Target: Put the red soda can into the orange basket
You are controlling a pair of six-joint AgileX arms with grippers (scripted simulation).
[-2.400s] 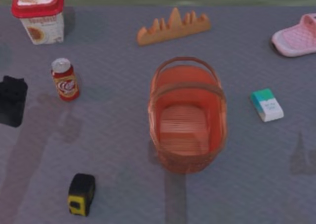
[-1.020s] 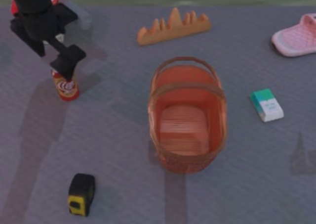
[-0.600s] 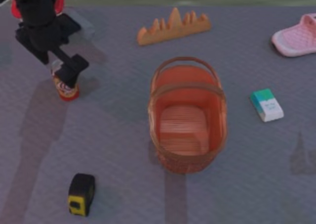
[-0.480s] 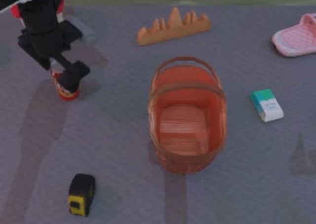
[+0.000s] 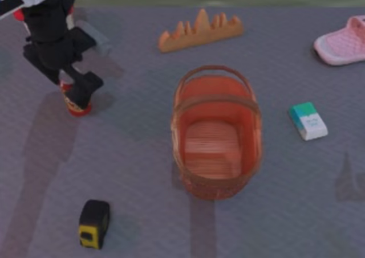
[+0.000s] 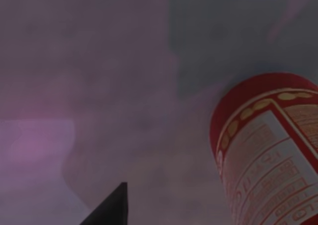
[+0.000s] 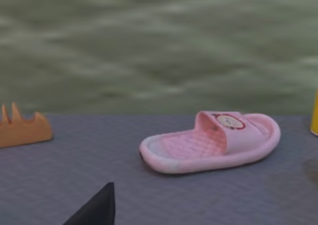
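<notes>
The red soda can point(image 5: 73, 105) stands upright at the table's left, with only its lower rim showing under my left gripper point(image 5: 78, 94). That gripper has come down over the can's top and is open. In the left wrist view the can point(image 6: 268, 155) fills the side of the picture, and a gap separates it from one dark fingertip point(image 6: 117, 205). The orange basket point(image 5: 251, 132) sits in the middle of the table, well to the right of the can, with nothing inside. My right gripper is outside the top view; one fingertip point(image 7: 102, 207) shows in its wrist view.
An orange spiky block point(image 5: 199, 31) lies behind the basket. A pink slipper point(image 5: 342, 41) is at the back right, and a teal-and-white box point(image 5: 308, 121) lies right of the basket. A black-and-yellow tape measure point(image 5: 94, 224) sits near the front left.
My left arm came in from the left edge and settled over the can. In the last second the gripper held nearly still over the can.
</notes>
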